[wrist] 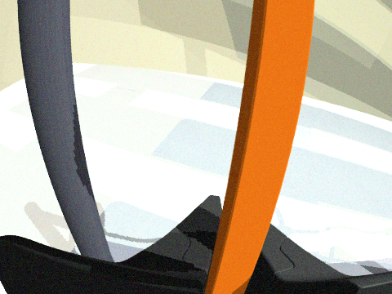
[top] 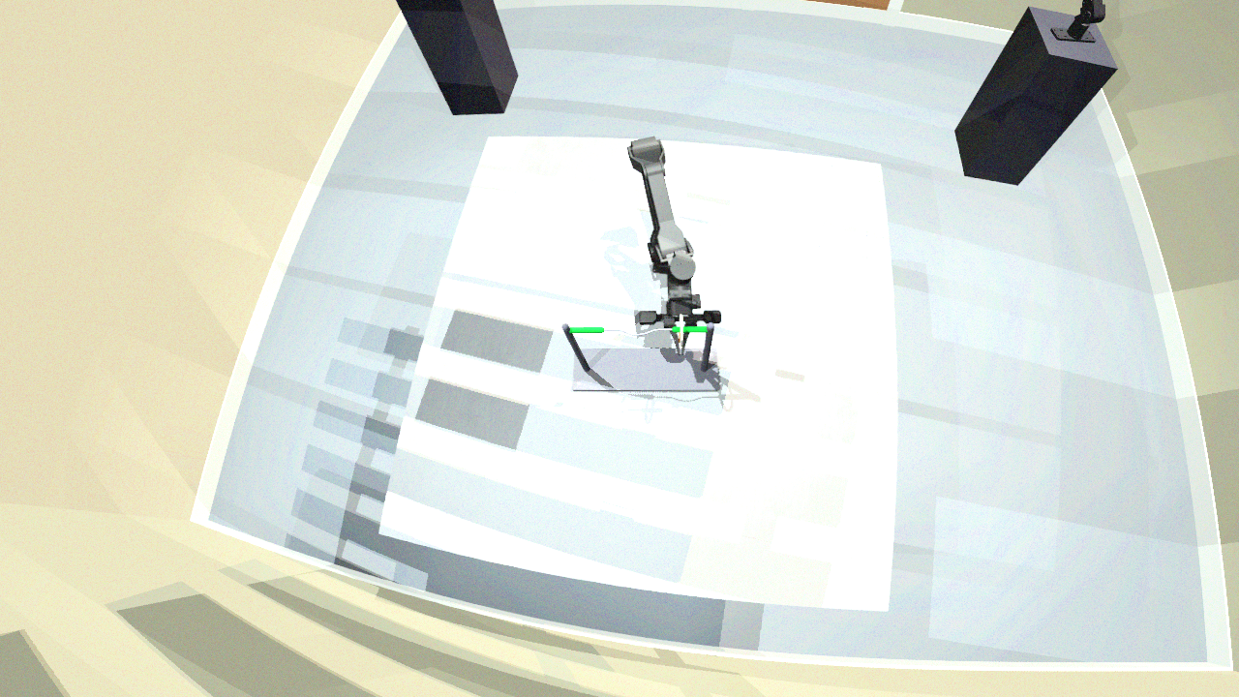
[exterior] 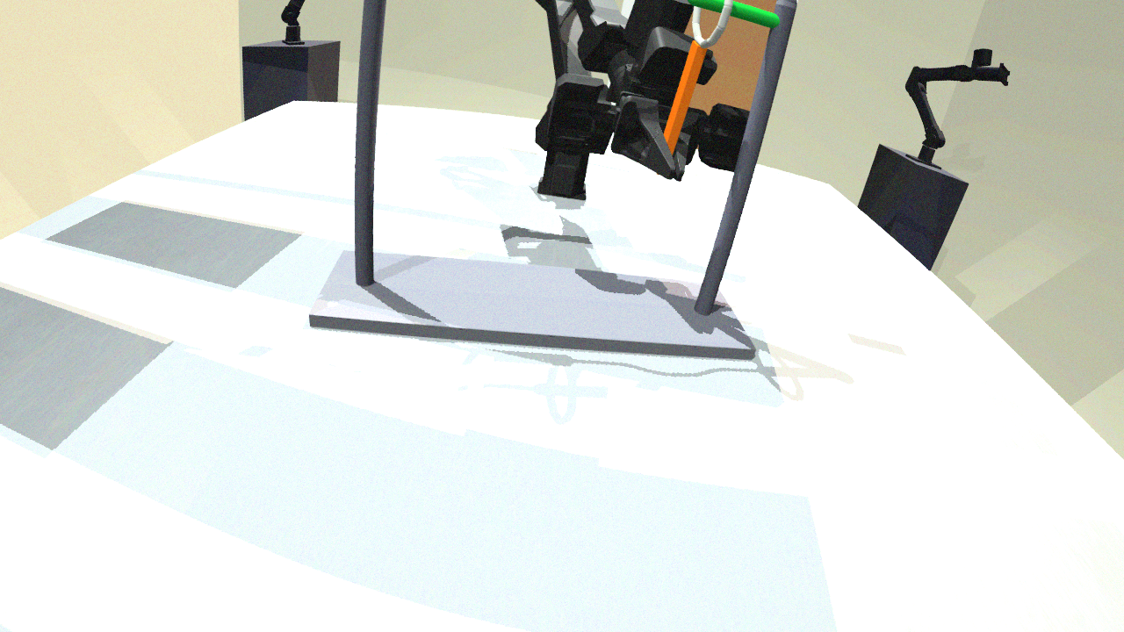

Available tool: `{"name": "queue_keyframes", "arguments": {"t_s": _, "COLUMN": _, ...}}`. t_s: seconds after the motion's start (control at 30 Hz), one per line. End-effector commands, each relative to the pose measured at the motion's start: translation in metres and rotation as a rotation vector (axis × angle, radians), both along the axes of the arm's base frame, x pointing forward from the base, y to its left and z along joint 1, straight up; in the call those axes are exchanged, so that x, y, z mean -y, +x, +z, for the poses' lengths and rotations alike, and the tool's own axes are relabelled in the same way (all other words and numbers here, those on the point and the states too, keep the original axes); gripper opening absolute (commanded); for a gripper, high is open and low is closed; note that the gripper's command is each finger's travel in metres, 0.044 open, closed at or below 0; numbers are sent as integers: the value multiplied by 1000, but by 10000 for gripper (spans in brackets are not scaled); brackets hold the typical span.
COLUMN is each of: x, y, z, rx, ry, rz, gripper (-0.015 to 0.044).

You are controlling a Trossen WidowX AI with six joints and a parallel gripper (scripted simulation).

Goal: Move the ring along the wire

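Note:
My gripper [top: 681, 349] [exterior: 674, 163] [wrist: 222, 207] is shut on the orange handle [exterior: 684, 94] [wrist: 273, 102], gripping its lower end. The white ring [exterior: 724, 28] is at the handle's upper end, around the right green part [top: 698, 329] [exterior: 752, 12], nearer its inner end than the right post [top: 709, 348] [exterior: 742, 176] [wrist: 49, 102]. The ring's top is cut off in the exterior view, so whether it touches the green part is unclear. The other green part [top: 586, 330] is by the left post [top: 576, 348] [exterior: 365, 141]. The thin wire between the green parts is faint.
The posts stand on a grey base plate [top: 623, 368] [exterior: 510, 306] below the gripper. The right side of the gripper body appears close to the right post in the exterior view. Dark pedestals [top: 1031, 104] [exterior: 915, 196] stand beyond the white table [top: 805, 520] [exterior: 550, 549].

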State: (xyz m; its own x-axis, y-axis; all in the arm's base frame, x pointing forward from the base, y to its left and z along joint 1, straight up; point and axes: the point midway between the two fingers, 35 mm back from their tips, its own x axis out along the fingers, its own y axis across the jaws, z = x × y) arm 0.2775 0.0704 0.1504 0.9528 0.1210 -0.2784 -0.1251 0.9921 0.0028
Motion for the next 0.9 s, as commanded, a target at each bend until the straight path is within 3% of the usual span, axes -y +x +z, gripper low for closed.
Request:
{"name": "queue_keyframes", "arguments": {"t_s": 0.0, "x": 0, "y": 0, "z": -10, "rx": -9, "ry": 2, "rz": -6, "gripper": -150}}
{"name": "queue_keyframes", "arguments": {"t_s": 0.87, "x": 0, "y": 0, "z": -18, "rx": -9, "ry": 2, "rz": -6, "gripper": -150}}
